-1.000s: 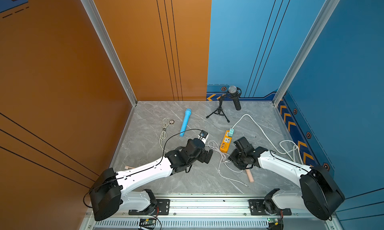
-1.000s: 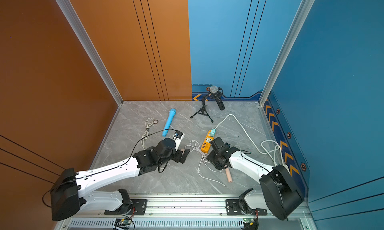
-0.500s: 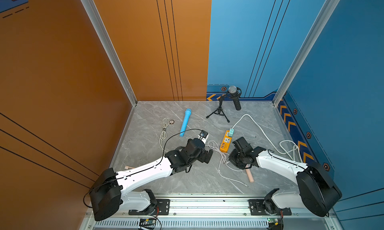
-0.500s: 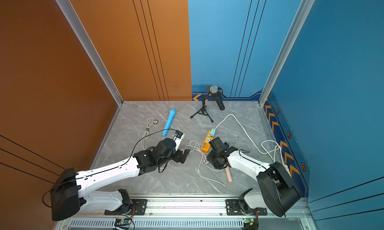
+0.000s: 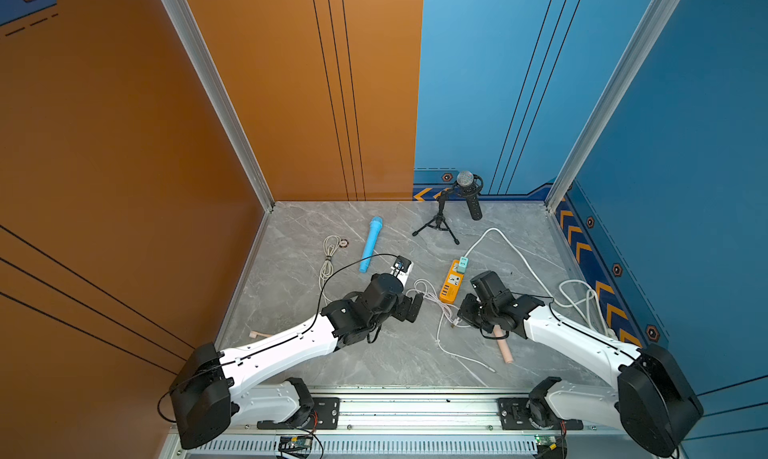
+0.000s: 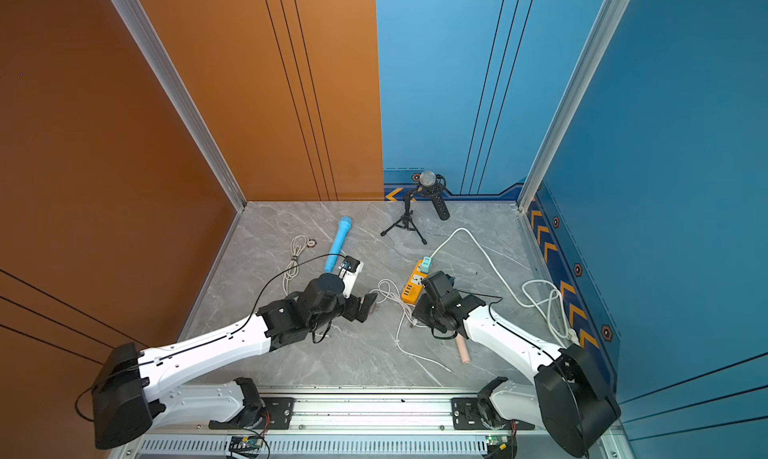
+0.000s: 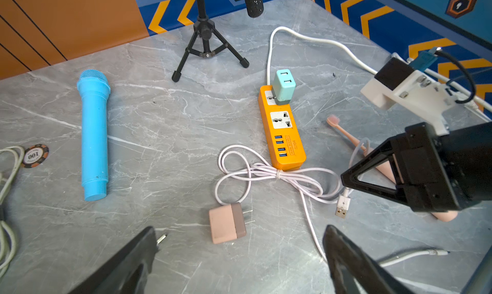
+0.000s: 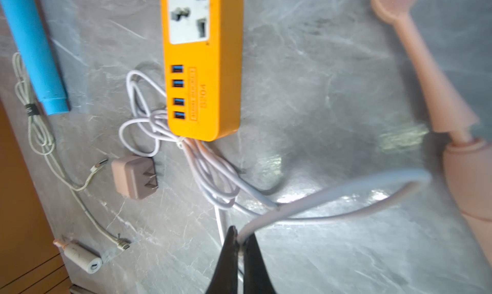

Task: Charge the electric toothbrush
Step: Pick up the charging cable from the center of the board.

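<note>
Just off the near end of the orange power strip [image 8: 202,66], the right claw [image 8: 241,239] has its tips pressed together on the white charging cable [image 8: 332,191]. It pinches a little back from the USB plug [image 7: 343,206], which dangles free under the tips. That hold makes sense to me: with the metal end left bare, it can be steered into 1 of the strip's 4 blue USB ports, which lie close ahead of this claw. The left claw [image 5: 409,307] is spread wide and empty, hovering over the pink wall adapter [image 7: 226,224] without touching it. My guess is that it is waiting to steady the strip. The pink toothbrush [image 8: 439,93] lies flat on the bench [image 7: 165,125] right beside the right claw, on the side away from the left claw. Its bristle head is ahead of the tips, alongside the strip, and its fat handle runs back beneath the claw's wrist. Neither claw touches it. A loop of cable curls by its neck, but I cannot tell whether the far end is seated in the handle.
</note>
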{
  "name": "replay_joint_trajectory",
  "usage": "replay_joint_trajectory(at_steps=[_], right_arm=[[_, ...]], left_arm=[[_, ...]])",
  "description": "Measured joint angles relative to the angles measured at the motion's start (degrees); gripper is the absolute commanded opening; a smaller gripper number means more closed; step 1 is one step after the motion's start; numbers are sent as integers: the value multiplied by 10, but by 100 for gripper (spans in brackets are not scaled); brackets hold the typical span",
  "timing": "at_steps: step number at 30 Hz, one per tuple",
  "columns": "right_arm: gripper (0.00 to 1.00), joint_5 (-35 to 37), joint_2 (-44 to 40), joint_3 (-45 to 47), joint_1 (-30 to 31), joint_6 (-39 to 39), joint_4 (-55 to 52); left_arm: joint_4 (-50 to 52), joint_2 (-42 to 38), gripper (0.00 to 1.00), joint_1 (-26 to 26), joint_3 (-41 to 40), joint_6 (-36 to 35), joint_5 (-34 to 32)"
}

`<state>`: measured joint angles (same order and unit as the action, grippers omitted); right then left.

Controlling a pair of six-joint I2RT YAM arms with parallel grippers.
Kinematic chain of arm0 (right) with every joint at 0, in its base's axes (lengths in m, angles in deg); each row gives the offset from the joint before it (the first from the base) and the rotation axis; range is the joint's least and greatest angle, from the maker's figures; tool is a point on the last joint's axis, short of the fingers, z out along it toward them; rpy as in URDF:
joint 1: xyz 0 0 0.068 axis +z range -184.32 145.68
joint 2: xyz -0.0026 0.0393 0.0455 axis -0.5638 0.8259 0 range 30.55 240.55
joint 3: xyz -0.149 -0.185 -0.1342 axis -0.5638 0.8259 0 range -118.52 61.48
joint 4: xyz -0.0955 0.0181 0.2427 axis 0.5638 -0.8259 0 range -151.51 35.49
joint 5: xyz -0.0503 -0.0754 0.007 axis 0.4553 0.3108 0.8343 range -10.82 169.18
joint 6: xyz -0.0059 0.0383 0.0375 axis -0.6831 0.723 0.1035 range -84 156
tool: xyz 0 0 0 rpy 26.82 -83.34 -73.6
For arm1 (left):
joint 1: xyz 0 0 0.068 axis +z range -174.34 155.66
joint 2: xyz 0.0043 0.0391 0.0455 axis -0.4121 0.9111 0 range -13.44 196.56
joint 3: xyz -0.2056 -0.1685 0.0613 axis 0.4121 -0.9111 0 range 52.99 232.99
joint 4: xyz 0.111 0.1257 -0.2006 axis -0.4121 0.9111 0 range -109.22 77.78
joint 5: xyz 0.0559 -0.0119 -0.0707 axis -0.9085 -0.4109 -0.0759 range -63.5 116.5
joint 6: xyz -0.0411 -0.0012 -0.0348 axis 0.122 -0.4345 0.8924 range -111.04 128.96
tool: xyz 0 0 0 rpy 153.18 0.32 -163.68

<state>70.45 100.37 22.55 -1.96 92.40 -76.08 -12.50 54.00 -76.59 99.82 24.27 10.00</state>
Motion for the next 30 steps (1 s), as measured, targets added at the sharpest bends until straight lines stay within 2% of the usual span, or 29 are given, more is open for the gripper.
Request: replay_joint_trajectory(at_steps=[5, 10, 15, 22, 30], right_arm=[[0, -54, -33, -25, 0, -86, 7], [0, -123, -44, -57, 0, -151, 16], [0, -175, -31, -118, 9, -168, 41], [0, -216, 50, -251, 53, -182, 73], [0, -241, 61, -254, 35, -218, 75]], left_arm=[[5, -64, 99, 38, -21, 2, 18], [16, -114, 100, 82, -34, 2, 66], [32, -141, 99, 97, -34, 6, 107], [83, -174, 95, 113, -7, 9, 130], [103, -187, 88, 122, 10, 10, 194]])
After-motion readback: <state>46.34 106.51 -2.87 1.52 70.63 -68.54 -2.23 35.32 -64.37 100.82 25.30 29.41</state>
